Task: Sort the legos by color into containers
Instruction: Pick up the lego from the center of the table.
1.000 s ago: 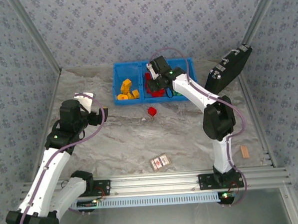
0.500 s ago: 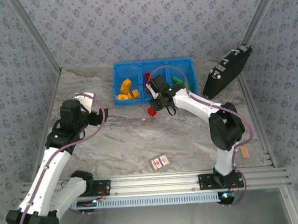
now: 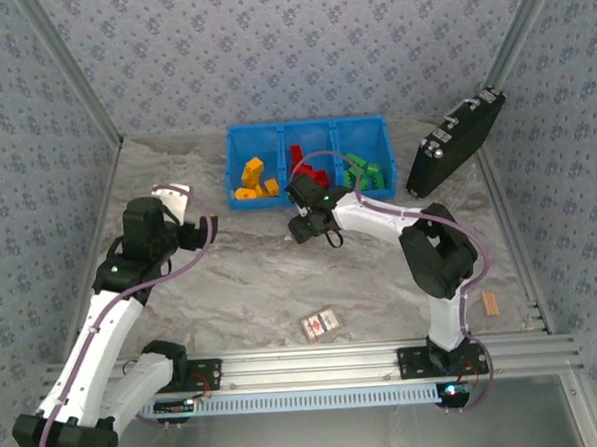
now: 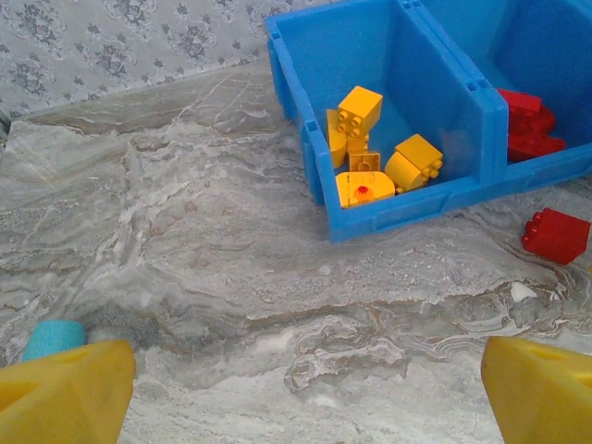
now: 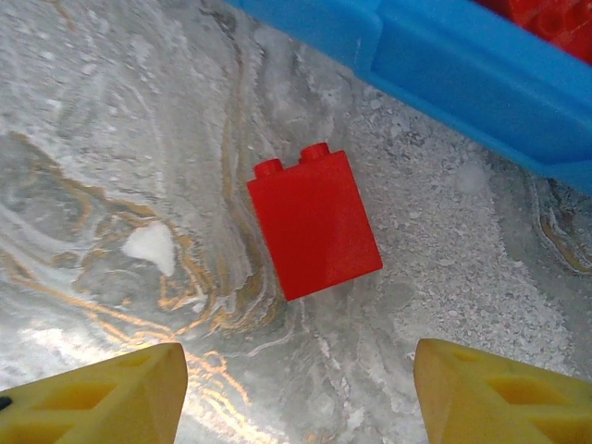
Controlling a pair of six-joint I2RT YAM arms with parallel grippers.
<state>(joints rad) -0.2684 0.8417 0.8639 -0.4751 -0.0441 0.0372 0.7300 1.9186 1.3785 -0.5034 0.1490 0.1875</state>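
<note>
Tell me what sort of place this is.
Probably a lab robot test cell: patterned panel walls box in a marble-look table, and the left arm and right arm are bolted to an aluminium rail.

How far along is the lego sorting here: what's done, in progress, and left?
Done: the blue bin holds yellow bricks in its left compartment, red bricks in the middle, green bricks on the right. In hand: the right gripper hovers open over one loose red brick on the table, beside the bin. Left: grip it and drop it with the reds. The left gripper is open, holding nothing.
</note>
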